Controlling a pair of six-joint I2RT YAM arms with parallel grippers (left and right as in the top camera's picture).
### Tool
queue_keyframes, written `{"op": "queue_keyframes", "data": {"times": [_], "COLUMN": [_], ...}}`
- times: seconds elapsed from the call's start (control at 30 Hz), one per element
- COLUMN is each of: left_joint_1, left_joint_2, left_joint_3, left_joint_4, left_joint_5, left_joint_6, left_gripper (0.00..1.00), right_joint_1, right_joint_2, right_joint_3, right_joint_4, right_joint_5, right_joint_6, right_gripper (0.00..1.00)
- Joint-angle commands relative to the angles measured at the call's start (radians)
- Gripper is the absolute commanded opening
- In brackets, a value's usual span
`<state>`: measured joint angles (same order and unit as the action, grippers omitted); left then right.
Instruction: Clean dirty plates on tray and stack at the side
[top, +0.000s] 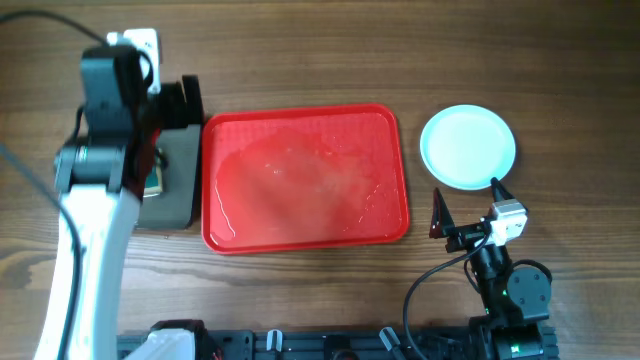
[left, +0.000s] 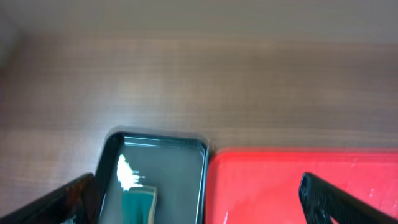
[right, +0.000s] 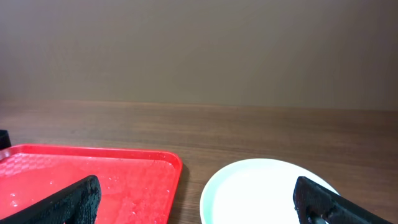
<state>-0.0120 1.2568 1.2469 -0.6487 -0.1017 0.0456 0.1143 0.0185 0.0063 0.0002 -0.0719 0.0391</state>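
- Left arm runs up from the near-left corner, wrist bent down. The left gripper (left: 199, 185) hangs over the seam between the dark grey pan (top: 178, 195) and the red tray (top: 305, 240), fingers spread wide.
- Right gripper (top: 467, 190) sits low, aimed at the plate (top: 468, 147), fingers wide apart.
- The plate lies on the table, just right of the tray.

Grey pan (left: 177, 177) with sponge (left: 138, 206)

Even soft light; blurry left-wrist view
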Motion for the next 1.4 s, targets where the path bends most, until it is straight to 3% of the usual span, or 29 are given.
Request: {"op": "queue_keyframes", "data": {"times": [0.0,0.27,0.57,0.87,1.37], "left_joint_1": [0.004,0.051,0.063,0.063,0.042], "left_joint_2": [-0.201,-0.703,-1.102,-1.249,-1.250], "left_joint_3": [-0.197,-0.702,-1.087,-1.219,-1.239], "left_joint_4": [0.114,0.451,0.615,0.605,0.578], "left_joint_5": [0.038,0.154,0.180,0.180,0.198], "left_joint_6": [-0.005,-0.005,-0.005,-0.002,-0.002], "left_gripper": [1.00,1.00,1.00,1.00,1.00], "right_joint_1": [0.000,0.000,0.000,0.000,0.000], "right_joint_2": [-0.002,-0.002,-0.002,-0.002,-0.002], "right_joint_3": [-0.001,-0.001,-0.001,-0.001,-0.001], "right_joint_4": [0.004,0.004,0.004,0.004,0.004], "right_joint_5": [-0.018,-0.018,-0.018,-0.018,-0.018], "right_joint_6": [-0.006,-0.006,-0.006,-0.006,-0.006], "right_gripper": [1.00,1.00,1.00,1.00,1.00]}}
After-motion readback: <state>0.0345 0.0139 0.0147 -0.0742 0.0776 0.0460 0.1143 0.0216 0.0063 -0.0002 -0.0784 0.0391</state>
